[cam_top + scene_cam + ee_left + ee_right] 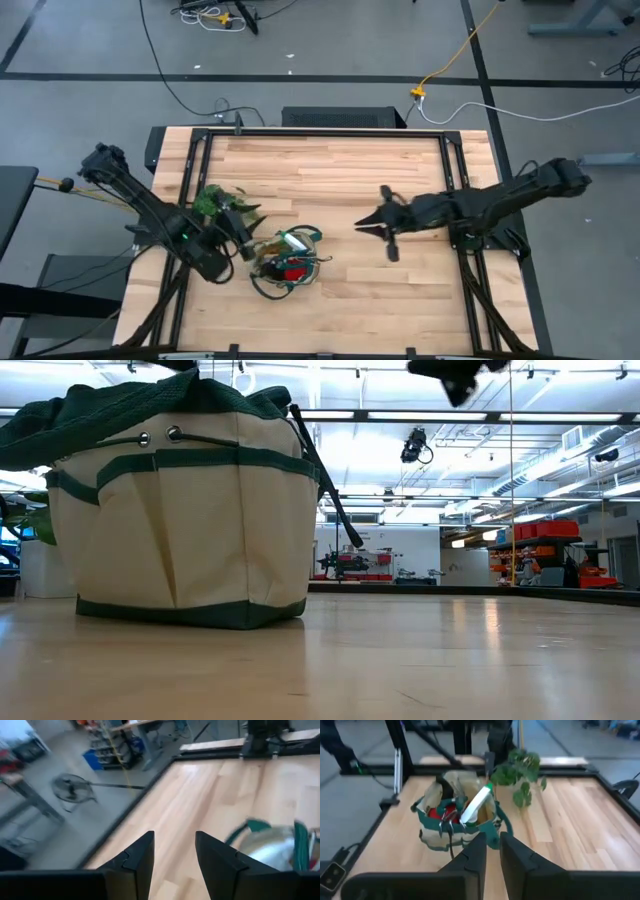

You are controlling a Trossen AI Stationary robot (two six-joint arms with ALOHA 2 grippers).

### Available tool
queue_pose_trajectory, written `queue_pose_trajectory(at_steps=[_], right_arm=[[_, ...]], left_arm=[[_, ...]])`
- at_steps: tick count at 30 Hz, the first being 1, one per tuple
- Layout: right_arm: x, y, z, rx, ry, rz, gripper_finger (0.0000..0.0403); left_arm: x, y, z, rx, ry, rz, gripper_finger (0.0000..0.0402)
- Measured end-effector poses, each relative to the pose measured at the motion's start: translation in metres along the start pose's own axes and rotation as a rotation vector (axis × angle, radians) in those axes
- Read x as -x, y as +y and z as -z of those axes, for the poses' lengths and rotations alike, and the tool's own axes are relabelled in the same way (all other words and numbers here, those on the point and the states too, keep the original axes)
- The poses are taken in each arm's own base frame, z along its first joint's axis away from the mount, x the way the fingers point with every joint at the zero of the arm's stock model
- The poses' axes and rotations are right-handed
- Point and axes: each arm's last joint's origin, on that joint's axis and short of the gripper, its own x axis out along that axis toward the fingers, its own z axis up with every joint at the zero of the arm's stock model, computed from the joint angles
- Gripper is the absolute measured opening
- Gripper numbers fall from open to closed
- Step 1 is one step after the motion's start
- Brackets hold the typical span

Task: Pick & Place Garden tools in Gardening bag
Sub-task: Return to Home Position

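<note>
While both arms hang above the light wooden table (400,290), the beige canvas gardening bag with dark green trim (434,839) stands upright on the left arm's side. It holds the white spray bottle with green top (476,802), red-and-black gloves (442,813) and dark tool handles. Left gripper (174,855): just beside the bag, fingers spread, empty. Right gripper (492,855): mid-table, well apart from the bag, narrow gap, nothing held. Leafy green plant sprig (519,770): just beside the bag.
</note>
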Motion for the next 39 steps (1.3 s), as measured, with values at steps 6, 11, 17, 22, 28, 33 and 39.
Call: queue_pose_trajectory(at_steps=[6,11,17,22,28,33,39], right_arm=[[0.033,-0.011,0.035,-0.028,-0.151,0.003,0.0055],[0.050,-0.019,0.057,-0.043,-0.266,0.011,0.0055],[0.055,-0.024,0.083,-0.045,-0.315,0.081,0.0055],[0.053,-0.026,0.102,-0.069,-0.341,0.092,0.0055],[0.053,-0.025,0.117,-0.088,-0.360,0.040,0.0055],[0.052,-0.026,0.128,-0.086,-0.337,0.041,0.0055],[0.052,-0.028,0.153,-0.131,-0.318,0.034,0.0055]], left_arm=[[-0.001,0.028,0.048,0.173,-0.052,0.107,0.0151],[0.000,0.051,0.078,0.263,-0.121,0.157,0.0151],[0.002,0.064,0.101,0.322,-0.199,0.340,0.0151],[-0.002,0.071,0.125,0.372,-0.225,0.332,0.0151],[-0.006,0.071,0.149,0.393,-0.229,0.407,0.0151],[-0.010,0.068,0.167,0.400,-0.213,0.471,0.0151],[-0.012,0.065,0.175,0.444,-0.232,0.485,0.0151]])
